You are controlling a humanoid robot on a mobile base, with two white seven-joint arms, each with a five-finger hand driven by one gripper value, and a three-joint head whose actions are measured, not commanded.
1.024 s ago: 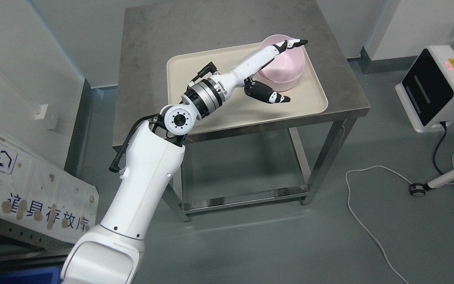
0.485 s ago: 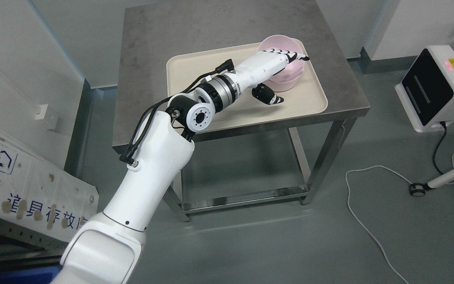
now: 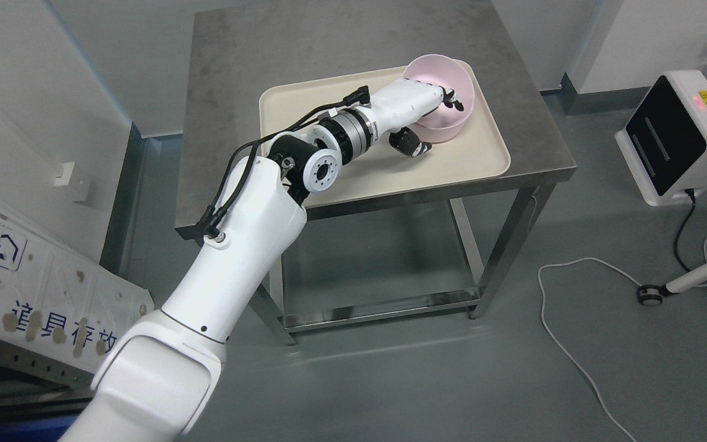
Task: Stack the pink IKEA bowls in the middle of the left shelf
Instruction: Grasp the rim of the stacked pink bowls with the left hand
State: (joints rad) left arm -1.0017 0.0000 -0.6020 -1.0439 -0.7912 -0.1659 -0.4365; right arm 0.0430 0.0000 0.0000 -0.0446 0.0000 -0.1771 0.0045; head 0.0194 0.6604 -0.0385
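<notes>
Pink bowl (image 3: pixel 442 98) sits on the tray (image 3: pixel 304 104) on the tabletop (image 3: pixel 237 55). Left hand (image 3: pixel 427 120) is closing around its near rim, fingers (image 3: pixel 450 98) inside and thumb (image 3: pixel 412 144) outside, likely so it can lift without slipping.

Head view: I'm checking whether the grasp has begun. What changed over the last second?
The left hand curled its outstretched fingers over the pink bowl's near rim, thumb outside; the grip isn't closed yet. The bowl, beige tray and table stayed put.
</notes>
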